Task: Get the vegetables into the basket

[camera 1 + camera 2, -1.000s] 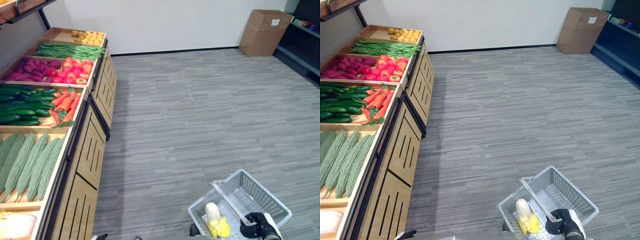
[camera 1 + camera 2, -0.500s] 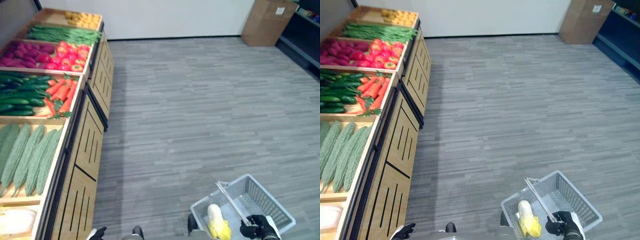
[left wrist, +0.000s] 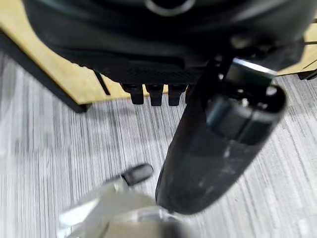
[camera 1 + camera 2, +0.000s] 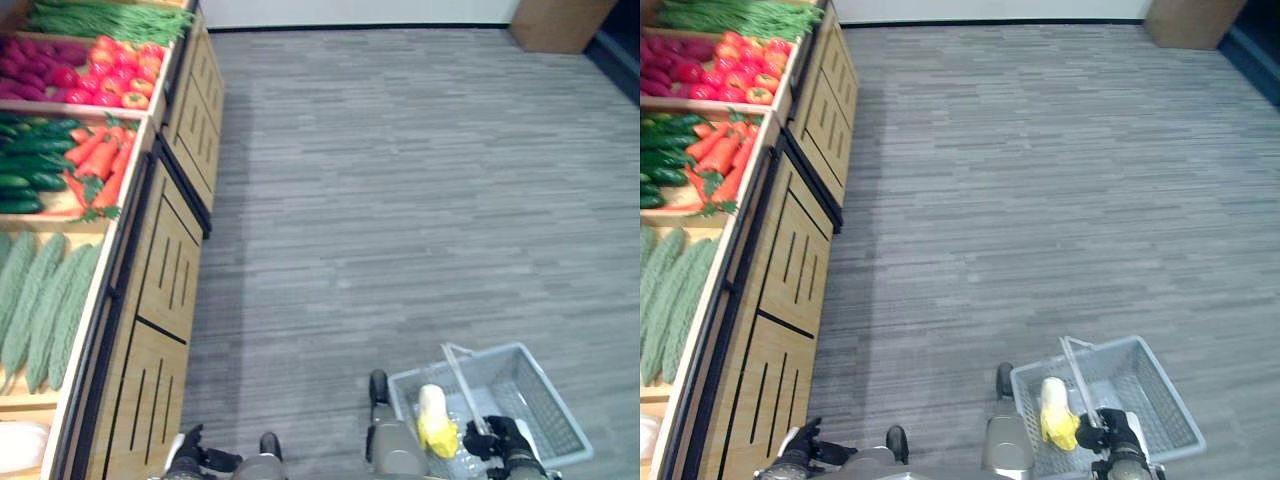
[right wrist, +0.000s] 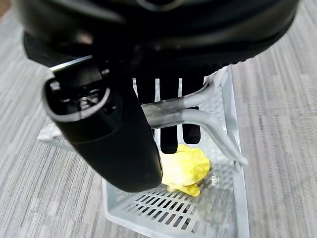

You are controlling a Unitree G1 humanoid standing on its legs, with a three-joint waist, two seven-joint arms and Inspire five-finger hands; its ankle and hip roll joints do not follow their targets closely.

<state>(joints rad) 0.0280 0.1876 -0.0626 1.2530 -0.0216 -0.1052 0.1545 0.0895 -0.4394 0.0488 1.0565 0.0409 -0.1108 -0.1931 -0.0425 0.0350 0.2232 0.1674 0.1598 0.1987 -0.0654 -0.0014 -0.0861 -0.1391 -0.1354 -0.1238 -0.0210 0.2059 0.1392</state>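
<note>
No text, label, number or sign can be read anywhere here. The wooden produce stand (image 4: 160,290) has plain slatted fronts with no price tags or lettering, the grey plastic basket (image 4: 540,410) carries no legible mark, and the cardboard box (image 4: 560,12) at the far edge of the floor shows only a bare brown side.

Even, bright overhead light falls on the grey striped plank floor (image 4: 400,200), the tall wooden produce stand (image 4: 165,300) casts soft shadow beside itself, and both wrist views blur up close.
</note>
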